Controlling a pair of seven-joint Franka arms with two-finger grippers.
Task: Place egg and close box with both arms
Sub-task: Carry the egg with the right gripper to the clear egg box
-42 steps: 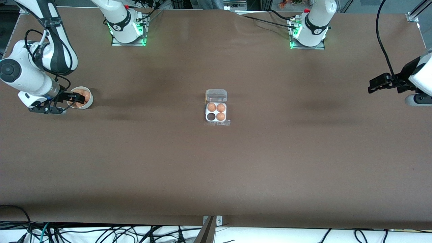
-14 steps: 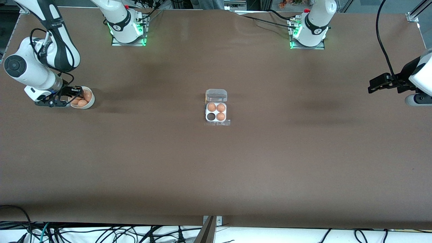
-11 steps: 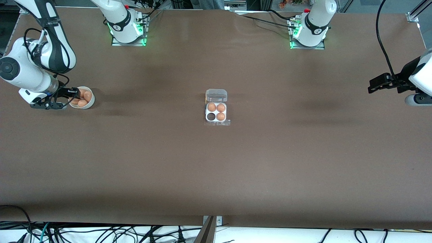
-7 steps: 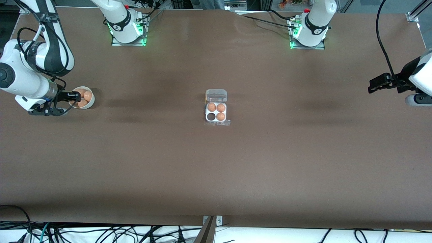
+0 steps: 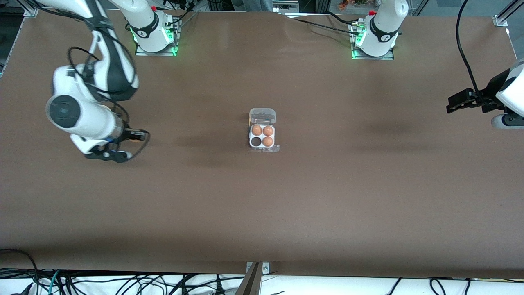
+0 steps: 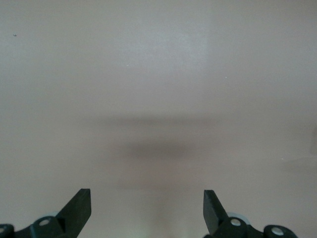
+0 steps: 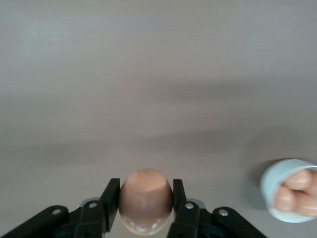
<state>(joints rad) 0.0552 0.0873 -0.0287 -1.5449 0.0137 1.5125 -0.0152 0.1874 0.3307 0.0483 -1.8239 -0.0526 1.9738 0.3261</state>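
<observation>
Right claw (image 7: 145, 218), clenched on the egg (image 7: 145, 200), hangs over my worktop (image 5: 262, 205); left claw (image 6: 147, 210) waits released, well apart from the box (image 5: 262, 136).

No words, labels, brand names or numbers can be read anywhere in these views. The two arm bases (image 5: 152, 30) at the top of the front view each carry a small dark round mark on a black band, but it is too small to make out. The carton (image 5: 262, 136), the eggs, the bowl (image 7: 290, 197) and the brown surface (image 5: 262, 196) carry no print.
</observation>
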